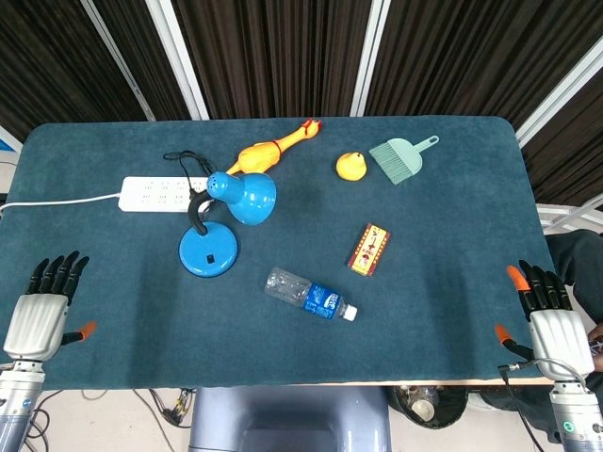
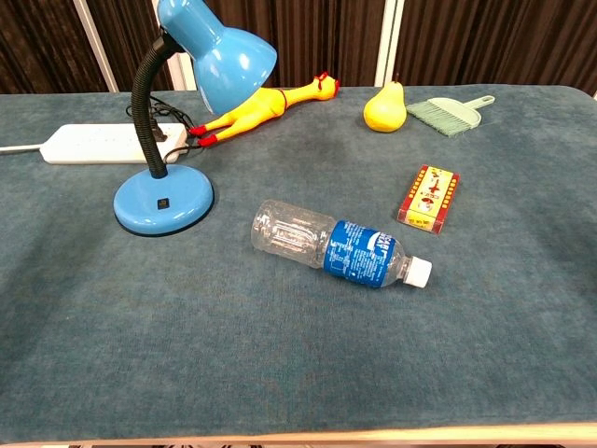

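Left hand [image 1: 38, 320] flat at the table's [image 1: 452, 226] near-left corner, fingers straight and apart, holding nothing; right hand [image 1: 551, 325] same at the near-right corner, empty. Water bottle [image 1: 309, 295] lies on its side just front-right of the blue desk lamp [image 1: 221, 221], well apart from both hands. Small red box [image 1: 368, 250] right of the lamp, beyond the bottle; power strip [image 1: 162, 194] lies just behind-left of the lamp's base.

bottle [image 1: 310, 296] lies on its side mid-table [image 1: 443, 217], small box [image 1: 367, 250] to its right and farther back, lamp [image 1: 215, 224] to its left. power strip [image 1: 162, 194] behind lamp, rubber chicken [image 1: 273, 147] beyond; pear [image 1: 350, 166] with hand brush [image 1: 400, 157] just right. left hand [image 1: 40, 313] and right hand [image 1: 551, 318] at the near corners, well apart from everything.
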### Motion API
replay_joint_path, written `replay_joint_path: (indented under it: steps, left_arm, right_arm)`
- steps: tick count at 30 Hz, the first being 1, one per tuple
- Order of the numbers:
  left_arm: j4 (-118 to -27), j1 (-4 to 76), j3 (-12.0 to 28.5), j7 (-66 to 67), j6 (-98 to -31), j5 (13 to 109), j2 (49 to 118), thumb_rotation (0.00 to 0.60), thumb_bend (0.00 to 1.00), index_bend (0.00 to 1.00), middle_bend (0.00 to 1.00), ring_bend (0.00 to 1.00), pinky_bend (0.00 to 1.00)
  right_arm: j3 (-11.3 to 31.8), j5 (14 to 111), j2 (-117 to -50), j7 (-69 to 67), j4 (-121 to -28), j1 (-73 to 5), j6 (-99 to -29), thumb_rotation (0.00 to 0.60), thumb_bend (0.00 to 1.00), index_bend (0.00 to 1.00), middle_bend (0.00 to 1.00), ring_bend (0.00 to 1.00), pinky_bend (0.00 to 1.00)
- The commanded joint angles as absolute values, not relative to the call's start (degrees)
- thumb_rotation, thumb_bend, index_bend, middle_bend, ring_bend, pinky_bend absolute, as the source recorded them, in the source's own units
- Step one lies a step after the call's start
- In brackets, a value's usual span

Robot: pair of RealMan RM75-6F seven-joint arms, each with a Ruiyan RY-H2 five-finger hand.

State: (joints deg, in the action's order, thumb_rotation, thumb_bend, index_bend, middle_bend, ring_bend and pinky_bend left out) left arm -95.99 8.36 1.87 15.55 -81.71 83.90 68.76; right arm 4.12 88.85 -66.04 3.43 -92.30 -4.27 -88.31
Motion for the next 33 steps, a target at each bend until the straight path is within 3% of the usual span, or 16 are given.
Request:
replay_joint_path:
  steps: [1, 4, 6, 7, 9, 11, 14, 17, 24, 33]
  left_arm:
    - [-96.1, 8.4, 1.7, 15.8, -81.8, 84.1, 68.7, 0.6, 0.04, 0.0, 0.0, 0.0, 0.02]
    - [-96.0, 8.5, 1.8, 16.1, -81.9, 84.3, 68.7, 0.6, 0.04, 0.0, 0.0, 0.0, 0.03]
    - [-96.0, 8.8, 2.1, 17.0, -81.7, 84.2, 68.8, 0.6, 0.05, 0.0, 0.0, 0.01, 0.1]
    - [-96.3, 9.2, 2.4, 17.7, -81.2, 83.9, 68.9, 0.6, 0.07, 0.0, 0.03, 0.05, 0.19]
    - [-96.9, 10.1, 3.2, 19.1, -80.3, 83.2, 69.1, 0.6, 0.12, 0.0, 0.21, 0.24, 0.39]
    - [-97.8, 11.3, 4.0, 21.0, -79.1, 82.4, 69.5, 0.6, 0.23, 0.0, 0.56, 0.54, 0.63]
    - [-99.4, 13.8, 4.9, 23.7, -75.1, 80.4, 69.8, 0.6, 0.35, 0.0, 0.75, 0.71, 0.75]
    - [-102.3, 17.0, 5.9, 27.6, -68.9, 75.1, 69.8, 0.6, 0.43, 0.02, 0.84, 0.79, 0.79]
    - [-107.0, 24.4, 7.4, 38.2, -58.4, 58.4, 71.9, 0.6, 0.5, 0.05, 0.93, 0.88, 0.83]
    - [-106.1, 32.4, 8.5, 48.0, -58.4, 42.4, 77.0, 0.6, 0.51, 0.06, 0.95, 0.89, 0.85]
  right_arm:
    - [4.1, 89.0, -66.0, 3.2, -92.3, -4.3, -88.3, 0.6, 0.31, 0.0, 0.0, 0.0, 0.08]
    - [4.0, 89.2, -66.0, 3.4, -92.2, -4.3, -88.3, 0.6, 0.31, 0.0, 0.0, 0.0, 0.08]
    - [4.0, 89.3, -66.0, 3.5, -92.2, -4.4, -88.3, 0.6, 0.31, 0.0, 0.0, 0.0, 0.08]
    - [4.0, 89.2, -66.1, 3.5, -92.2, -4.4, -88.3, 0.6, 0.31, 0.0, 0.0, 0.0, 0.08]
    - [4.0, 89.1, -66.0, 3.5, -92.3, -4.3, -88.2, 0.6, 0.31, 0.0, 0.0, 0.0, 0.08]
    - [4.1, 89.1, -66.0, 3.3, -92.4, -4.3, -88.3, 0.6, 0.31, 0.0, 0.0, 0.0, 0.08]
    - [4.0, 89.1, -65.9, 3.2, -92.4, -4.3, -88.2, 0.6, 0.31, 0.0, 0.0, 0.0, 0.08]
    - [4.1, 89.0, -65.9, 3.1, -92.5, -4.3, -88.2, 0.6, 0.31, 0.0, 0.0, 0.0, 0.08]
    - [4.2, 88.7, -65.9, 2.5, -92.3, -4.4, -87.9, 0.6, 0.31, 0.0, 0.0, 0.0, 0.08]
    - [4.3, 88.6, -66.1, 2.3, -92.1, -4.6, -87.6, 0.6, 0.31, 0.0, 0.0, 0.0, 0.08]
